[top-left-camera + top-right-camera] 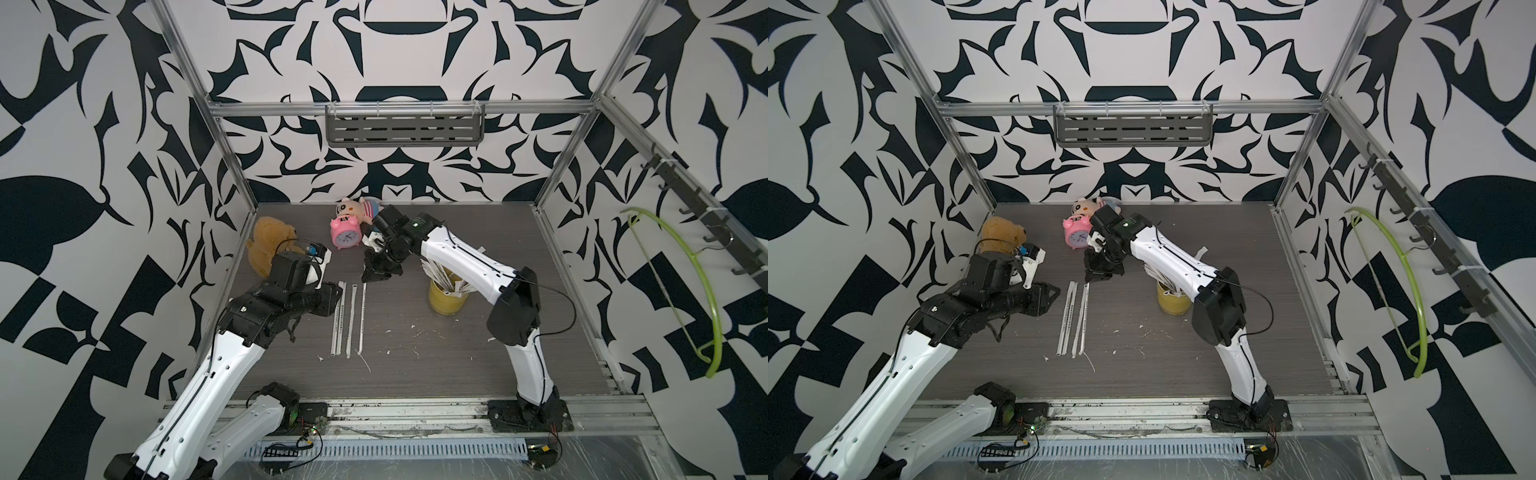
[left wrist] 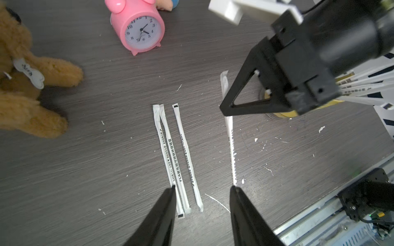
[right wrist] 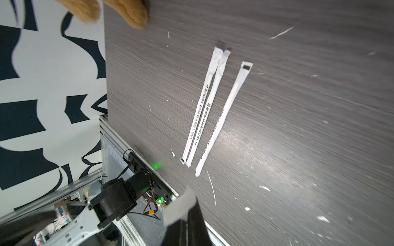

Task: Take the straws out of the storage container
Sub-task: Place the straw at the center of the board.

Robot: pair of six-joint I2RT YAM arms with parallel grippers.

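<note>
- The task is being judged as under way but far from done: three straws (image 2: pixel 168 149) are lying flat on the surface (image 2: pixel 85 170), at about 9 o'clock from the storage container (image 1: pixel 446 305) in a top view. Two of them are touching and crossing near one end, and the third is lying just beside them
- A fourth straw (image 2: pixel 231 144) is being clamped near one end by the right gripper (image 2: pixel 223 109), whose jaws are closed on the wrapper. Its length is running alongside the laid ones, and whether its far end is resting on the surface cannot be told
- The left gripper (image 2: pixel 203 188) is being held spread apart and is gripping nothing, well above the laid straws
- The storage container is standing upright at about 3 o'clock from the surface's middle, and a thick bundle (image 1: pixel 434 272) of wrapped straws is fanning out of its mouth, partly hidden behind the right arm (image 1: pixel 465 257). Most of the job is therefore being reckoned as left
- On one laid wrapper "PLA" is being read in dark print, followed by Chinese characters; the finer print on the neighbouring wrappers is too small to be made out
- The pink alarm clock (image 2: pixel 140 29), at about 11 o'clock from the surface's middle, is showing the numerals 1 to 12 on a white dial
- The white tag (image 2: pixel 29 72) on the brown plush bear (image 2: pixel 25 110) is carrying writing that cannot be read
</note>
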